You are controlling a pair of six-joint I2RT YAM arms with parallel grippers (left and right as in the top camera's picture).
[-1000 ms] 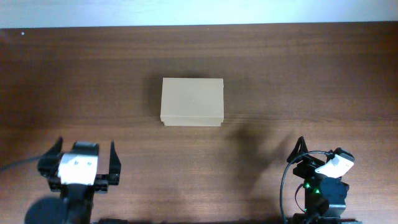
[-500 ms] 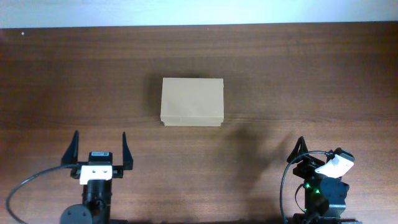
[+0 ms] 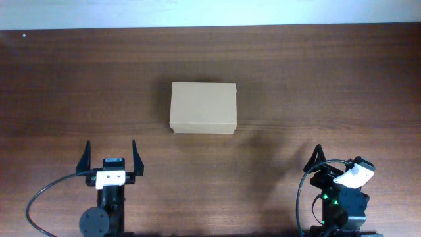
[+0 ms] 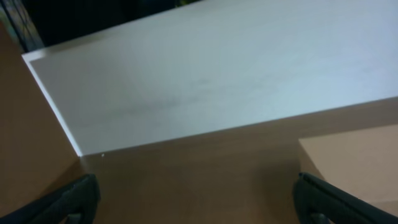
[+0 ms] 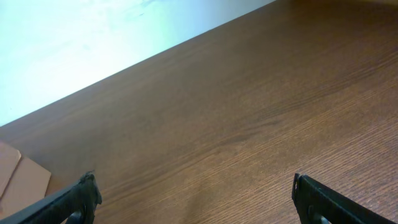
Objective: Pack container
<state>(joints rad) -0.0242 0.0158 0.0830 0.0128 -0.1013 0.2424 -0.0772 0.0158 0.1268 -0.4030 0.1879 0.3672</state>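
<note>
Container (image 3: 203,108) unmoved, lid shut, left gripper (image 3: 110,155) shifted right, spread wide, right gripper (image 5: 198,200) spread, unmoved

- Left gripper (image 3: 110,143) now sits further right along the near edge of the table (image 3: 296,79) than a second ago, closer to the line of the cardboard box's (image 3: 203,108) left side.
- Its fingers now point straight toward the far edge; a second ago the head sits skewed.
- White wrist camera block (image 3: 110,176) shows much smaller from overhead than before.
- Black cable (image 3: 33,201) now loops out left of the arm; earlier only a short stretch shows.
</note>
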